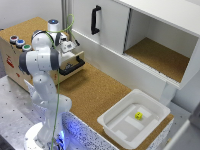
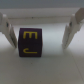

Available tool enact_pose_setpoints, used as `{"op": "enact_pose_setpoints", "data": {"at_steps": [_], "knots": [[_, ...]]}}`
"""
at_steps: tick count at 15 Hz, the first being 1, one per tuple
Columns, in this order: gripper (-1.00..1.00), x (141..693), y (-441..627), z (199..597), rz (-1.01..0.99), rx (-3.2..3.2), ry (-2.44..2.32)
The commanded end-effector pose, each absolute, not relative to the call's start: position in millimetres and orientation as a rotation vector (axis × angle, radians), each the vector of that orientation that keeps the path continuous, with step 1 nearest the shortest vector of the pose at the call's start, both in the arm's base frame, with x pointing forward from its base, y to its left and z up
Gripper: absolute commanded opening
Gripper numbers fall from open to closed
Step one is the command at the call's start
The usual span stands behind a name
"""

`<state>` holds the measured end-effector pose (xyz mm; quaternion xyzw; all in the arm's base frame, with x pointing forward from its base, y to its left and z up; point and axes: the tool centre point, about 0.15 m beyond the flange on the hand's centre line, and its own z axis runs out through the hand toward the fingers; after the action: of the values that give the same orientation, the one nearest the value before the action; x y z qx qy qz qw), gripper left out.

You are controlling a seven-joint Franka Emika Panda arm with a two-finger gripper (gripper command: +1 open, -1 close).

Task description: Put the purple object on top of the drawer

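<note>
Purple cube (image 2: 29, 43) with yellow markings sat between the gripper (image 2: 39, 31) fingers, which were spread wide and not touching it, over the drawer (image 1: 30, 30).

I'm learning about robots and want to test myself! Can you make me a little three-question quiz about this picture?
1. True or false: in the wrist view, the small purple cube with yellow letters sits between the open white fingers of the gripper.
2. What lies in the white plastic tray? A) a small yellow object B) a red ball C) a spoon
3. Fill in: the light wooden drawer unit with the cork-brown top has a ____ bar handle.

Key: 1 true; 2 A, the small yellow object; 3 black, the black bar handle.
</note>
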<state>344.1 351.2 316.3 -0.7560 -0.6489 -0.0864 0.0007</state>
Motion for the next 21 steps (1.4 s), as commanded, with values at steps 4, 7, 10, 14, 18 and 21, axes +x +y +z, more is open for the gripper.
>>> {"op": "enact_pose_setpoints", "data": {"at_steps": [4,7,10,14,18,21], "knots": [[-1.00,350,348,319,-0.277,-2.469,-2.041],[-1.00,354,348,337,-0.303,-2.479,-2.045],[-1.00,366,351,364,-0.363,-2.486,-2.016],[-1.00,393,370,416,-0.489,-2.456,-1.996],[-1.00,405,394,442,-0.551,-2.401,-2.025],[-1.00,403,412,454,-0.572,-2.353,-2.044]]}}
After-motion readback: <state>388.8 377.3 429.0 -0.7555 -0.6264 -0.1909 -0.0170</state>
